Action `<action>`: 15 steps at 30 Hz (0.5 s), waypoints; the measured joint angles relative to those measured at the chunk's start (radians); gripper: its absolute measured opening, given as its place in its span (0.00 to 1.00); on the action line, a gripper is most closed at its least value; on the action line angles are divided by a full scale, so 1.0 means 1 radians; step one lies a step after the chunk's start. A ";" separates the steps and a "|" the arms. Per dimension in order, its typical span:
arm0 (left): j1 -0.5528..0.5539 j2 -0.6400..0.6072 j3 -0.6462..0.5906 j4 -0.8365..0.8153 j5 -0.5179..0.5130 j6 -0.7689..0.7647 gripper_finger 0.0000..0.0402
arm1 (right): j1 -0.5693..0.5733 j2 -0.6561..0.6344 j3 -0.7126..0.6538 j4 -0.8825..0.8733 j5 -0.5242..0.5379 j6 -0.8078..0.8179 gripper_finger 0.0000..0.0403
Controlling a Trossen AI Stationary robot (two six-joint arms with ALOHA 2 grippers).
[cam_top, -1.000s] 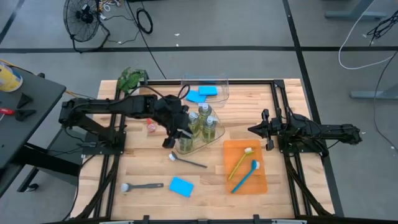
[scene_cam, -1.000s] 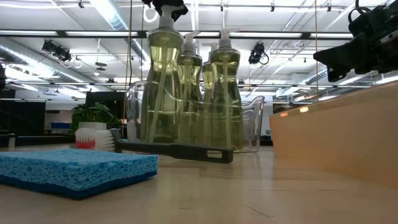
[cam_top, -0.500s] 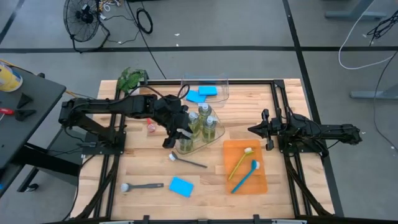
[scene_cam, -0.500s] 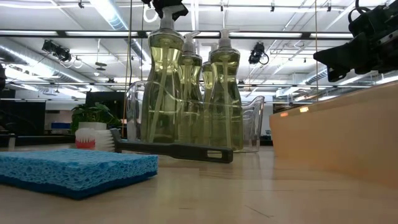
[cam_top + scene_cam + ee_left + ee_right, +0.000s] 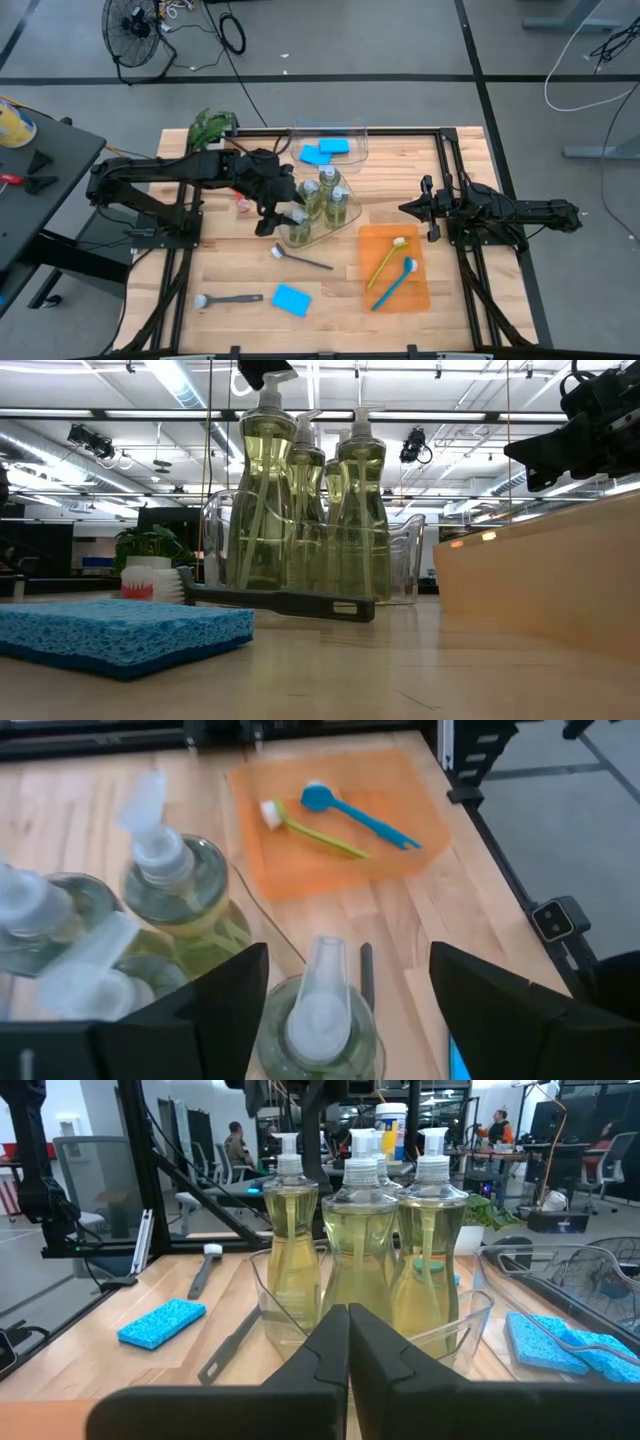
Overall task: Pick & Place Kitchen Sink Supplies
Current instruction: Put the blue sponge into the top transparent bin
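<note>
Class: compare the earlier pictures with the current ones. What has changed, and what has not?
The left gripper has opened, letting go of the pump bottle now standing in the clear bin, and has drawn back slightly. The right gripper, the brushes and the sponges have not moved.

Two dark jointed arms, black wedge-shaped fingers [image 5: 520, 1020]

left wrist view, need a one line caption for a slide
Open left gripper poised over a pump bottle standing in the clear bin, orange tray with two brushes beyond.
</note>
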State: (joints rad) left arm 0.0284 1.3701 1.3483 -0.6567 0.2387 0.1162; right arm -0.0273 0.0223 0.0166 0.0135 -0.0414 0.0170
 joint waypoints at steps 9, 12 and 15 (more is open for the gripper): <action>0.000 -0.076 0.000 -0.051 -0.046 0.001 0.71 | 0.000 0.000 0.000 0.000 0.000 0.000 0.02; 0.002 -0.104 0.000 -0.095 -0.109 0.013 0.71 | 0.000 0.000 0.000 0.000 0.000 0.000 0.02; 0.003 -0.132 -0.001 -0.136 -0.162 0.033 0.71 | 0.000 0.000 0.000 0.000 0.000 0.000 0.02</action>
State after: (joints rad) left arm 0.0319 1.2380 1.3472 -0.7925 0.0767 0.1494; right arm -0.0273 0.0223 0.0166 0.0135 -0.0414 0.0168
